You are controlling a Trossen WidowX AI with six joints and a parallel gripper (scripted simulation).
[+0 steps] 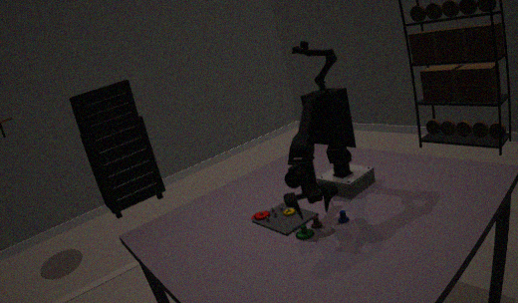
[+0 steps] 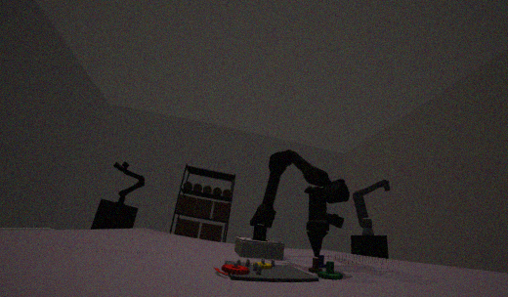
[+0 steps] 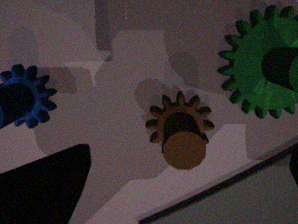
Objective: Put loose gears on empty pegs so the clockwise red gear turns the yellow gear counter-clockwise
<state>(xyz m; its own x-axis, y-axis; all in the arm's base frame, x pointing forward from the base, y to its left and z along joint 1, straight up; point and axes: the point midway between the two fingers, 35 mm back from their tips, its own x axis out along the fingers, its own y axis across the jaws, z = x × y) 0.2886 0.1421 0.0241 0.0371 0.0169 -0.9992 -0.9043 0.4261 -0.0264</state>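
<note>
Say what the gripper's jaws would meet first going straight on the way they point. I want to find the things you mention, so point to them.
Probably the small brown gear [image 1: 317, 222] [image 2: 315, 265] [image 3: 180, 132]: the open gripper [image 1: 313, 213] [image 3: 190, 156] points down around its knob, though depth is hard to judge.
</note>
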